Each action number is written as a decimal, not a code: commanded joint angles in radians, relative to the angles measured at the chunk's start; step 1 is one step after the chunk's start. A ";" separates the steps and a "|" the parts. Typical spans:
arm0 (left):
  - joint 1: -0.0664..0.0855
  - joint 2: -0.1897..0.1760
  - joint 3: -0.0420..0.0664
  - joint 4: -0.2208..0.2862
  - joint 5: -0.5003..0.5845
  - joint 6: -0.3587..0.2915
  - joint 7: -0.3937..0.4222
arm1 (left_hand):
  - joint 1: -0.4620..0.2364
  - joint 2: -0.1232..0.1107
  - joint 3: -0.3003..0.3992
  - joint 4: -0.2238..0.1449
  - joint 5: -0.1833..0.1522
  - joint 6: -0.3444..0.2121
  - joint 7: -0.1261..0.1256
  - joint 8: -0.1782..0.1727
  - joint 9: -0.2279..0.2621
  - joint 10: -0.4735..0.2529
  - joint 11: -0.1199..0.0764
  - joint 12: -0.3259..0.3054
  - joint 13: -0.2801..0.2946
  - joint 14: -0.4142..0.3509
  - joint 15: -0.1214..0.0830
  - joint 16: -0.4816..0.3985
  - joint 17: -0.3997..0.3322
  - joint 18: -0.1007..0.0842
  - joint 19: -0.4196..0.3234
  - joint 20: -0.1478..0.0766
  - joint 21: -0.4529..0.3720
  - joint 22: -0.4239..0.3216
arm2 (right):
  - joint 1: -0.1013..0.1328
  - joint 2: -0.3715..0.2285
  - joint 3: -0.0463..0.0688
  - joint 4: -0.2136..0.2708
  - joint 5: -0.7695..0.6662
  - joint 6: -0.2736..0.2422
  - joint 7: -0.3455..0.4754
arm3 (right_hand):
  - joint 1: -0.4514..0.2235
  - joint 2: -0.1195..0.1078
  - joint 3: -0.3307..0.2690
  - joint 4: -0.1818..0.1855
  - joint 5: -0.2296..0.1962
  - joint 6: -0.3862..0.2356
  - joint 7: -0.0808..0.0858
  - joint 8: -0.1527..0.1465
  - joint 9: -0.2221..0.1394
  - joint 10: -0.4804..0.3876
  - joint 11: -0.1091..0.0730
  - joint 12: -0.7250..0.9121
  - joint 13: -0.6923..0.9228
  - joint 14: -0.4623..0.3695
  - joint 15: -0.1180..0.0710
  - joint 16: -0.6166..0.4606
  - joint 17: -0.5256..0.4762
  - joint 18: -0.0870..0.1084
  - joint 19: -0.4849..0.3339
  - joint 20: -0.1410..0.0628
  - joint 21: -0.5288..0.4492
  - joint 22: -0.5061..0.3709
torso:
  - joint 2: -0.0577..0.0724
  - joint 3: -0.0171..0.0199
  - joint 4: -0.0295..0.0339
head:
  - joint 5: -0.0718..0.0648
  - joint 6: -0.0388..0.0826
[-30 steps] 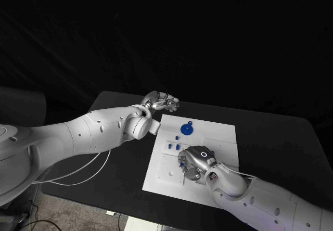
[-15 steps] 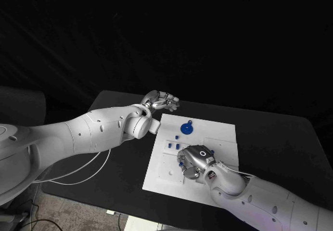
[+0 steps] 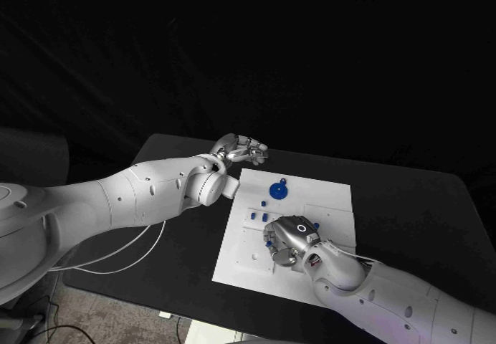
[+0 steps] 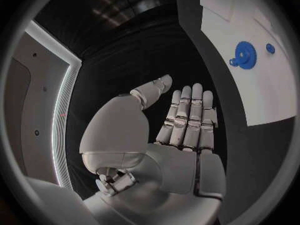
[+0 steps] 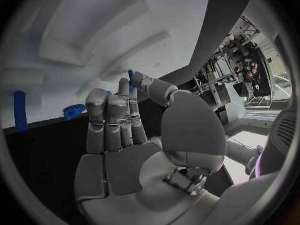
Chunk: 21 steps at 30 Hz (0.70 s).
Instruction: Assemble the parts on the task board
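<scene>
Almost where it was a second ago, right hand (image 3: pixel 292 240) rests on the flat white task board (image 3: pixel 320 197), a slim blue part (image 5: pixel 131 78) pinched at its fingertips. Left hand (image 3: pixel 241 150) hovers open, empty, beyond the board's far corner; toothed blue gear (image 3: pixel 277 191) lies flat.

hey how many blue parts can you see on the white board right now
About 7: a blue gear with a small piece beside it near the board's far edge, three small pegs mid-board, one part right of the right hand and one at its fingertips. The right hand may hide more.
</scene>
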 commanded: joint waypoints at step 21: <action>0.001 0.001 0.001 0.003 0.005 0.011 0.008 | -0.005 0.008 -0.002 -0.004 0.002 -0.010 0.000 0.006 -0.002 -0.005 -0.001 0.003 -0.002 -0.004 0.002 -0.007 0.003 0.016 0.008 0.002 -0.008 0.002 | -0.002 0.006 0.000 -0.012 -0.006 0.051 -0.005 | 0.004 0.005 0.006 -0.001 0.003 0.003 0.006 0.001 0.002 0.014 0.000 -0.005 0.004 -0.004 -0.007 -0.007 0.000 0.070 -0.004 -0.009 0.006 0.023 | 0.001 0.0002 -0.0001 | -0.002 -0.005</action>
